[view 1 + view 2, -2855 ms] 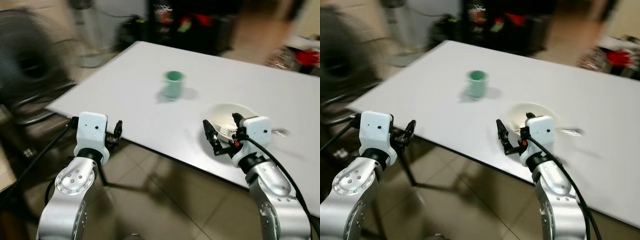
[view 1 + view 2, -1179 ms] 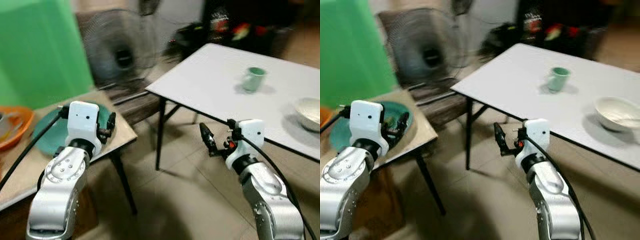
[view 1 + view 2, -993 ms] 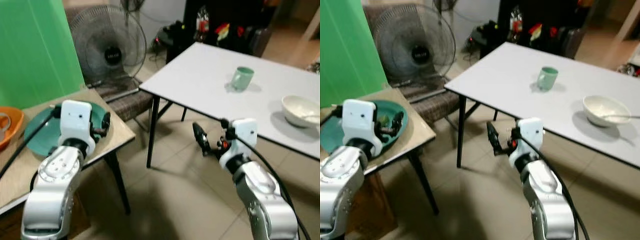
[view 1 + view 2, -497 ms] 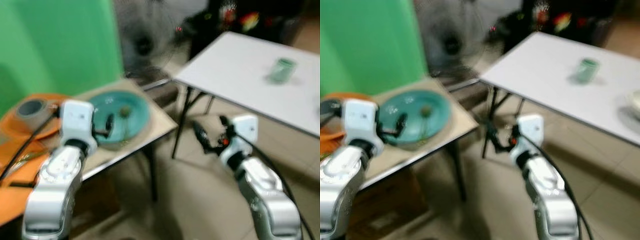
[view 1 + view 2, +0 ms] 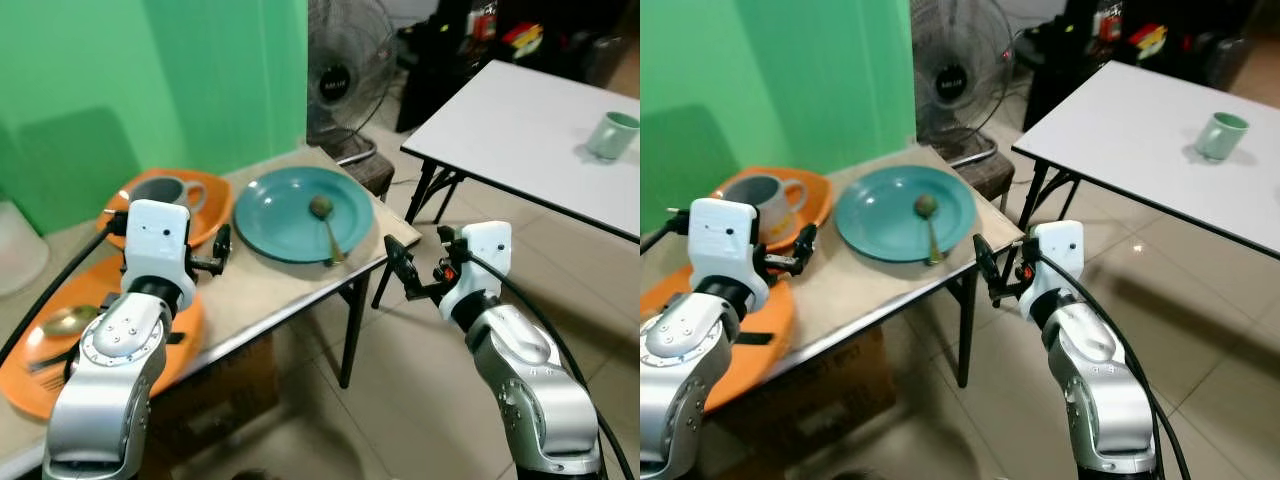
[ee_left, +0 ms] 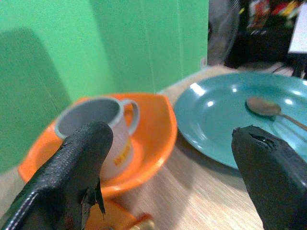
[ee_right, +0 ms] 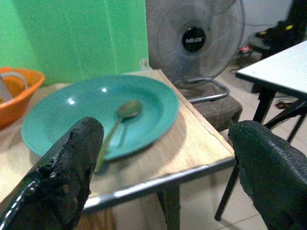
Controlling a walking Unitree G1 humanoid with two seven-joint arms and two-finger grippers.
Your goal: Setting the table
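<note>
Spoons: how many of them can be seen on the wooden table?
2. One spoon lies in the teal plate. A second, golden spoon lies on the orange plate by the left arm. Others may be hidden behind that arm.

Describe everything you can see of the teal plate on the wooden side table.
The teal plate is round, shallow and glossy, with light glinting off its raised rim; it looks ceramic or plastic. It lies flat on the wooden table, near the corner. A spoon lies in it, bowl near the middle, handle reaching toward the rim. An orange bowl holding a grey mug sits right beside it. No claw touches the plate.
</note>
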